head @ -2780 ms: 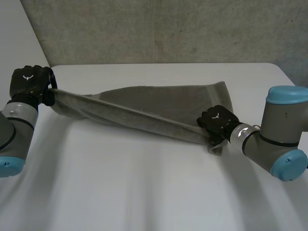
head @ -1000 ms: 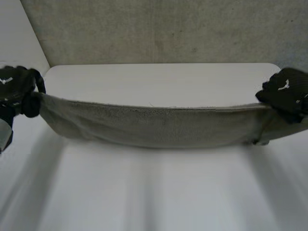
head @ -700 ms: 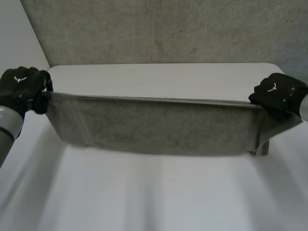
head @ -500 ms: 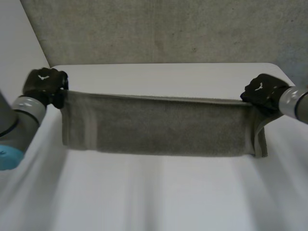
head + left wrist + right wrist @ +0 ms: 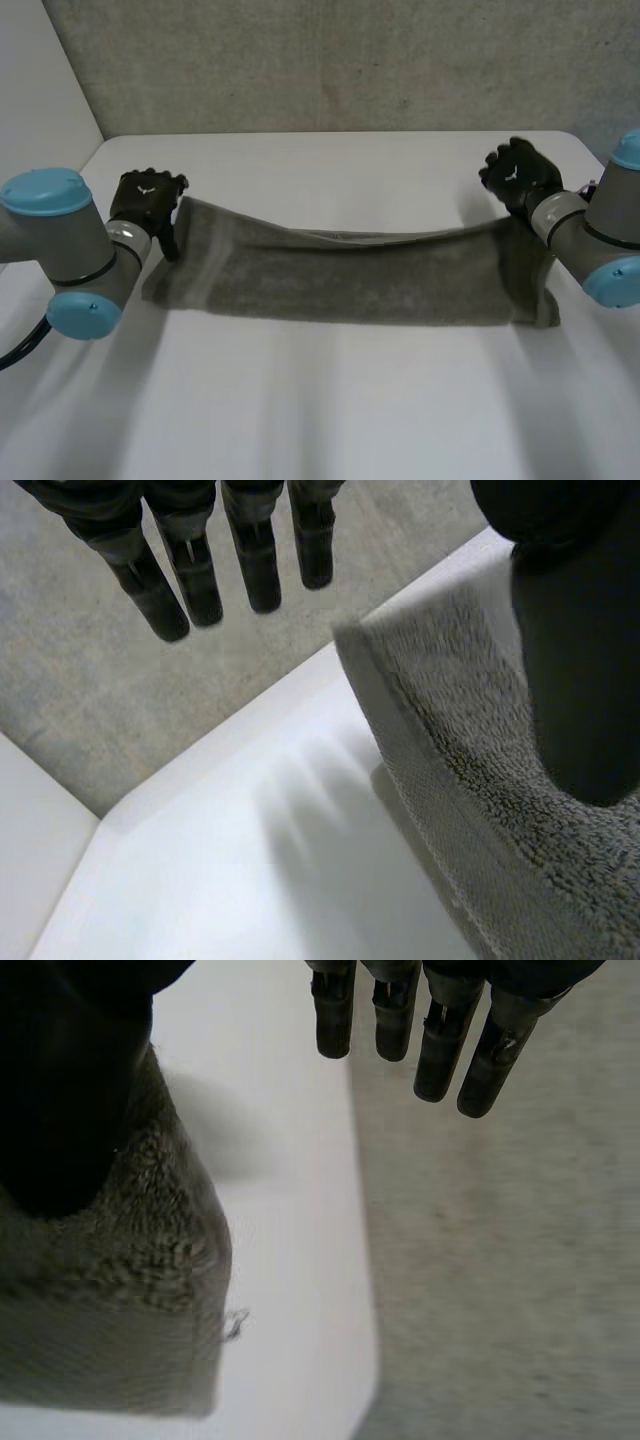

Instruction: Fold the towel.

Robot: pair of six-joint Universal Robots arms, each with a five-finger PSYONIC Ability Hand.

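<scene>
Your left hand [image 5: 148, 200] and right hand [image 5: 515, 175] had fingers straight, gripping nothing, at the ends of the grey terry towel [image 5: 350, 280]; you needed to withdraw without dragging it.

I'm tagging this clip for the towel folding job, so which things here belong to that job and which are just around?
Part of the job:
towel, lying lengthwise across the table
left hand, at one end of it, fingers straight
right hand, at the other end, fingers straight

Just around:
white table, under the towel
grey wall, behind the table
</scene>
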